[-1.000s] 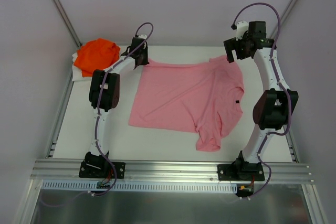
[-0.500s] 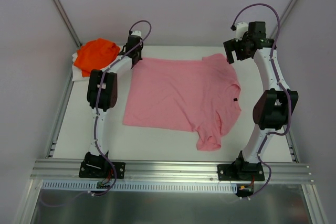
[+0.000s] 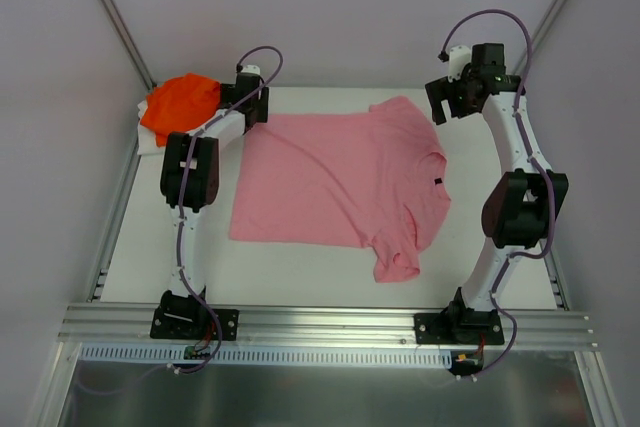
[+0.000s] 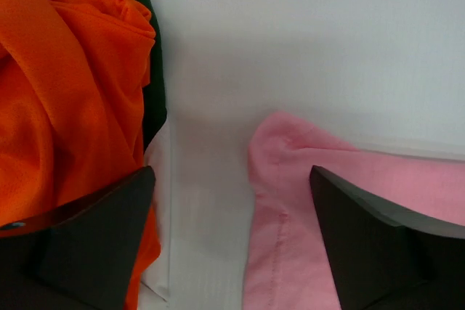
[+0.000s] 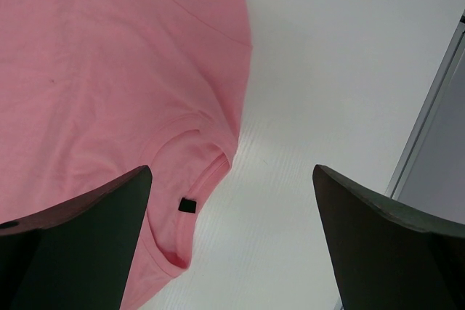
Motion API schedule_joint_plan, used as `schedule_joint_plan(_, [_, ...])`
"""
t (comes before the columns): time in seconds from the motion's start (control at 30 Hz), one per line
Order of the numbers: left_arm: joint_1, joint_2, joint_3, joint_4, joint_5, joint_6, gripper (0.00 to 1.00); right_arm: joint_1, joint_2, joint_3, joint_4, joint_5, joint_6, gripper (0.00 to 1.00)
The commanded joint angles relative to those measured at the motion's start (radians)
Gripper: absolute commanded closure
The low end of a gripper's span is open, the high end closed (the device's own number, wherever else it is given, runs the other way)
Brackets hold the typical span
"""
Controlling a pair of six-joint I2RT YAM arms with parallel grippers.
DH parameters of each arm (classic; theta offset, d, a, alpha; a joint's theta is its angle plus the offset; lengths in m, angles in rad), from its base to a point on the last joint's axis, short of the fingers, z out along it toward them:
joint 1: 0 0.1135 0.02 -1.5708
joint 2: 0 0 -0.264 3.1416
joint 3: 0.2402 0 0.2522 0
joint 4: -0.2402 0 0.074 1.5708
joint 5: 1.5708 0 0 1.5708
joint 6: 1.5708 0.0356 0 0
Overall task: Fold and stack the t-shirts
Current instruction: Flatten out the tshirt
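Pink t-shirt (image 3: pixel 340 182): flat, mid-table (image 3: pixel 300 267). Orange t-shirt (image 3: pixel 180 102): bunched, 10 o'clock. Left gripper (image 4: pixel 231 179): jaws parted over the pink corner, gripping nothing. Right gripper (image 5: pixel 231 179): 1 o'clock, wide apart, empty.

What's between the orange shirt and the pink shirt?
In the left wrist view, mostly bare white table, plus a dark cloth edge and a white cloth edge beside the orange shirt.

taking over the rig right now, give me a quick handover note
Left gripper: open, empty, over the far left corner of the pink t-shirt.
Right gripper: open, empty, raised above the shirt's collar side.
Pink t-shirt lies spread flat on the table, unfolded. The orange t-shirt sits bunched at the far left corner.
Done: pink shirt laid out.
Left: fold both, then stack.
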Motion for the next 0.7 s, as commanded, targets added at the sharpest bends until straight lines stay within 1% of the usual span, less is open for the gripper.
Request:
schedule_joint_plan(0.0, [0.013, -0.091, 0.014, 0.030, -0.054, -0.010, 0.01, 0.009, -0.076, -0.011, -0.005, 0.020, -0.008, 0.01])
schedule_joint_plan(0.07, [0.013, -0.086, 0.063, -0.050, -0.037, -0.023, 0.01, 0.009, -0.079, -0.021, -0.005, 0.020, -0.007, 0.01])
schedule_joint_plan(0.1, [0.013, -0.082, 0.116, -0.080, -0.034, -0.023, 0.01, 0.011, -0.085, -0.027, -0.006, 0.023, -0.005, 0.01])
schedule_joint_plan(0.13, [0.013, -0.085, 0.141, -0.149, -0.020, -0.021, 0.01, 0.011, -0.091, -0.037, -0.006, 0.024, -0.001, 0.00])
schedule_joint_plan(0.17, [0.014, -0.091, 0.155, -0.176, 0.000, -0.023, 0.01, 0.012, -0.097, -0.064, -0.006, 0.026, 0.002, 0.01])
schedule_joint_plan(0.2, [0.016, -0.104, 0.150, -0.192, 0.037, -0.059, 0.01, 0.014, -0.117, -0.084, -0.005, 0.026, 0.004, 0.00])
schedule_joint_plan(0.27, [0.023, -0.166, 0.097, -0.241, 0.115, -0.082, 0.01, 0.024, -0.145, -0.156, 0.000, 0.035, 0.002, 0.01])
schedule_joint_plan(0.3, [0.025, -0.221, 0.069, -0.251, 0.136, -0.122, 0.01, 0.029, -0.162, -0.182, 0.006, 0.046, 0.002, 0.01])
schedule_joint_plan(0.37, [0.036, -0.285, -0.003, -0.252, 0.263, -0.159, 0.01, 0.037, -0.222, -0.227, 0.020, 0.058, 0.007, 0.00])
schedule_joint_plan(0.4, [0.037, -0.349, -0.071, -0.246, 0.343, -0.179, 0.01, 0.037, -0.255, -0.251, 0.031, 0.079, 0.025, 0.01])
schedule_joint_plan(0.47, [0.036, -0.405, -0.144, -0.249, 0.393, -0.184, 0.01, 0.034, -0.283, -0.259, 0.060, 0.115, 0.053, 0.01])
schedule_joint_plan(0.5, [0.036, -0.452, -0.162, -0.254, 0.417, -0.193, 0.01, 0.034, -0.289, -0.239, 0.072, 0.167, 0.065, 0.01])
schedule_joint_plan(0.53, [0.036, -0.471, -0.179, -0.253, 0.455, -0.190, 0.01, 0.031, -0.288, -0.215, 0.084, 0.173, 0.074, 0.01])
schedule_joint_plan(0.57, [0.034, -0.488, -0.201, -0.248, 0.468, -0.185, 0.01, 0.029, -0.283, -0.187, 0.092, 0.176, 0.100, 0.00])
schedule_joint_plan(0.6, [0.033, -0.509, -0.202, -0.251, 0.476, -0.176, 0.01, 0.018, -0.274, -0.119, 0.097, 0.172, 0.123, 0.01])
schedule_joint_plan(0.67, [0.023, -0.525, -0.177, -0.277, 0.502, -0.132, 0.01, 0.009, -0.231, -0.025, 0.081, 0.150, 0.200, 0.01])
